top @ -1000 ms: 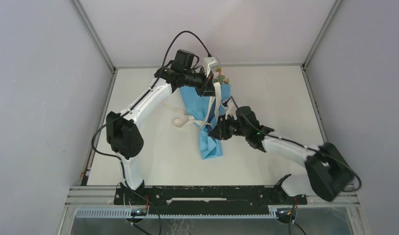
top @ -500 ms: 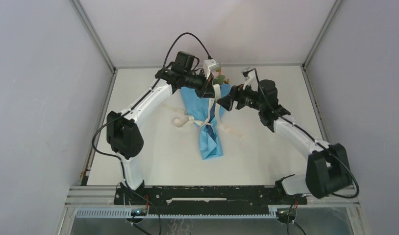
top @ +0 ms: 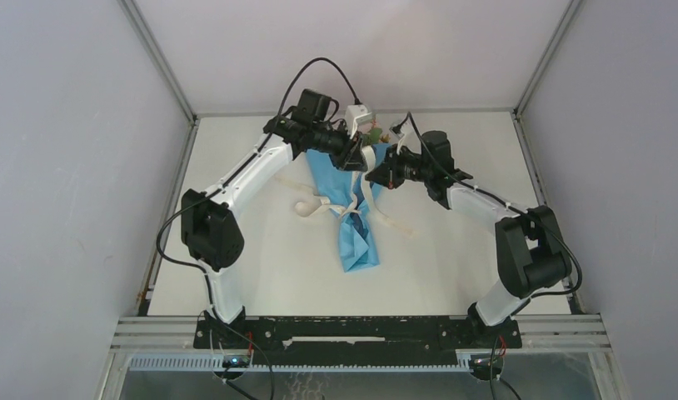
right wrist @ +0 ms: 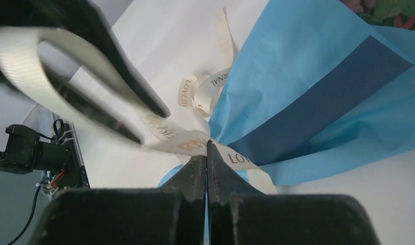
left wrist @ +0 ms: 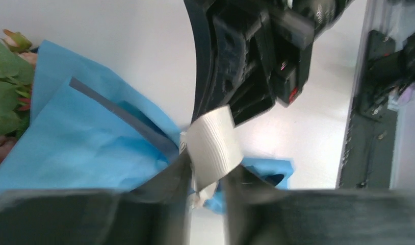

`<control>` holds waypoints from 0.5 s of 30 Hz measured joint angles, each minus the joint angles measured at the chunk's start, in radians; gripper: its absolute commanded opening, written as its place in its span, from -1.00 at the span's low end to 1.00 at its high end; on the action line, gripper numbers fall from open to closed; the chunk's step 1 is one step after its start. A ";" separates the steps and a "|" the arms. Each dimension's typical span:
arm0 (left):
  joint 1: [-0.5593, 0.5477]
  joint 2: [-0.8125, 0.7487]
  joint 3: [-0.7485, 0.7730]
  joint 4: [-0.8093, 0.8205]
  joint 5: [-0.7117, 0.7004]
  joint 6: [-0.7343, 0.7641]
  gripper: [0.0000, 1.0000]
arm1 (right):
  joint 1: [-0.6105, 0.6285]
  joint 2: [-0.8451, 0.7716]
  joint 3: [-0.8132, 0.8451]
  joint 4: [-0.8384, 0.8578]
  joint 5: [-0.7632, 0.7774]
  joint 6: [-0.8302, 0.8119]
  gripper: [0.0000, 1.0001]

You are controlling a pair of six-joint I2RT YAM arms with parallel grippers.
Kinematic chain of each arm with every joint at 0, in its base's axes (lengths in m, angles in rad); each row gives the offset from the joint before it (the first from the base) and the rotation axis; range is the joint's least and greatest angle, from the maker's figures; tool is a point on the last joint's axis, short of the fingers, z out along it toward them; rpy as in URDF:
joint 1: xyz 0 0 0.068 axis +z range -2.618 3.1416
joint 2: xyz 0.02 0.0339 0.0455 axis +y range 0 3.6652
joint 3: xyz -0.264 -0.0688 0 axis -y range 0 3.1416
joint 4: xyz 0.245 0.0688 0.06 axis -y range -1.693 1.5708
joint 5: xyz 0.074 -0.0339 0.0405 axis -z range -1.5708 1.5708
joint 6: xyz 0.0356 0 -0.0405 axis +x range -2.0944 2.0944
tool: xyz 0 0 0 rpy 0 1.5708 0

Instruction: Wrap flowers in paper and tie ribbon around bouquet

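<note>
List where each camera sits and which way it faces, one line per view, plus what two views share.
Top external: above and behind the robot, looking down on the table and the bouquet; the left arm and right arm show whole.
Left wrist: on the left arm, looking forward over the left gripper, which is opening at the ribbon before the paper.
Right wrist: on the right arm, facing the paper; the right gripper is closed on the lettered ribbon.
Shared: both wrist views show ribbon and blue paper.
</note>
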State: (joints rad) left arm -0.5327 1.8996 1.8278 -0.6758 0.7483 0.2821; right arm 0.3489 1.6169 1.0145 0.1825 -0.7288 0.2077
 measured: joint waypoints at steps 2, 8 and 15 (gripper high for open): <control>0.000 0.000 0.002 -0.040 -0.018 0.060 0.43 | -0.004 -0.003 0.000 0.002 -0.004 0.000 -1.00; 0.042 -0.038 -0.124 -0.186 -0.198 0.390 0.52 | -0.027 -0.040 -0.007 -0.037 0.018 -0.005 -1.00; 0.148 -0.080 -0.469 -0.134 -0.481 0.708 0.44 | -0.032 -0.063 -0.008 -0.058 0.042 -0.006 -1.00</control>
State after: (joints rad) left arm -0.3843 1.8198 1.3590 -0.8101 0.2668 0.9897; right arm 0.3164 1.5536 1.0065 0.1242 -0.6868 0.2020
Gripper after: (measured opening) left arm 0.770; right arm 0.006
